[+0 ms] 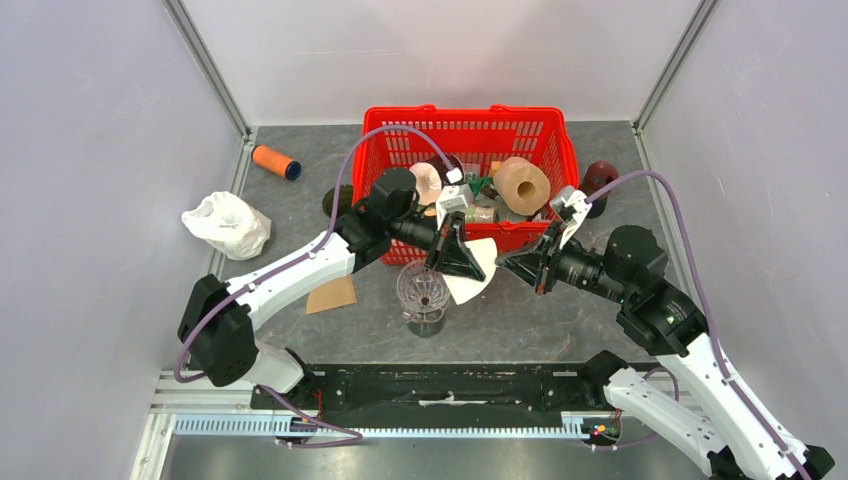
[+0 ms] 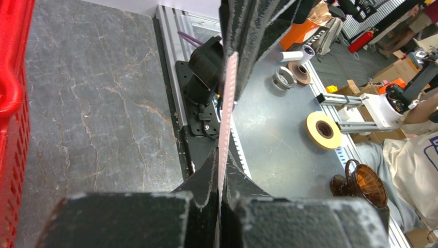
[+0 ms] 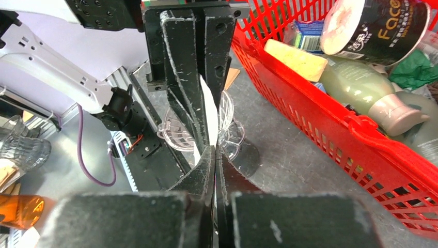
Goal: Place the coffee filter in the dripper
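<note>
On my feed I'm seeing: white filter (image 1: 472,285), clear ribbed dripper (image 1: 422,287), red mesh basket (image 1: 465,112), dark grey bench (image 1: 300,200) with pale veining. Orange roll (image 1: 275,161) with a dark end, white bag (image 1: 227,224), tan card (image 1: 331,295).

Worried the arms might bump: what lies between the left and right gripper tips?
Only the coffee filter, seen edge-on in the right wrist view; the left gripper and right gripper each pinch an edge of it.
</note>
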You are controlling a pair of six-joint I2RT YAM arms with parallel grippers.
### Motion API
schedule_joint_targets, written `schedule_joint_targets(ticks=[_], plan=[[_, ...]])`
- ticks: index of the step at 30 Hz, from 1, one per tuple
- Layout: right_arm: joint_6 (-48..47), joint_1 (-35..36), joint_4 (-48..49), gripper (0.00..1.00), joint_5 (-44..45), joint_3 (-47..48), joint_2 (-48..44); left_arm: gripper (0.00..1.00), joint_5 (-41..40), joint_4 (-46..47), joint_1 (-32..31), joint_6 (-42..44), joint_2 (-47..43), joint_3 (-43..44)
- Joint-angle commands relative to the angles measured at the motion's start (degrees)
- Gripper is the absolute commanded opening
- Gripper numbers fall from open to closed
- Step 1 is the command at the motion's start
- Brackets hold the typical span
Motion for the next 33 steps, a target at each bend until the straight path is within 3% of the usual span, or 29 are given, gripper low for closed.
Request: schedule_joint_targets(ticks=[1,6,11,15,21,28,33], plan=[[1.42,0.10,-0.68,0.00,-2.98,3.21,0.89,0.02,-3.26,0.20,-0.27,1.27,-1.34,2.39],[6.21,0.06,2.25,0.00,-0.22,2.09,2.36,0.02,-6.58,0.29,-0.27,-1.25,-1.17,3.00],[14.15,0.07,9.82,0.00,8.34,-1.81,3.05,0.02,-10.84,2.08,-0.27,-5.27,-1.32,2.48],[18.01,0.11,16.18,0.00,9.40,-5.31,2.98,0.02,-13.07,2.66,-0.27,-7.24,-1.41,2.39],[21.87,0.08,17.85,0.00,17.68,-7.82,1.71,0.02,-17.25,2.75,-0.35,-8.00,-1.75,1.54],[25.39,0.65,21.01,0.00,22.00,-9.91,1.86,0.02,-23.12,1.94,-0.53,-8.97,-1.25,1.69],[25.72,1.20,23.48,0.00,19.50,-10.00,1.71,0.02,-25.94,0.15,-0.62,-8.67,-0.90,2.61]])
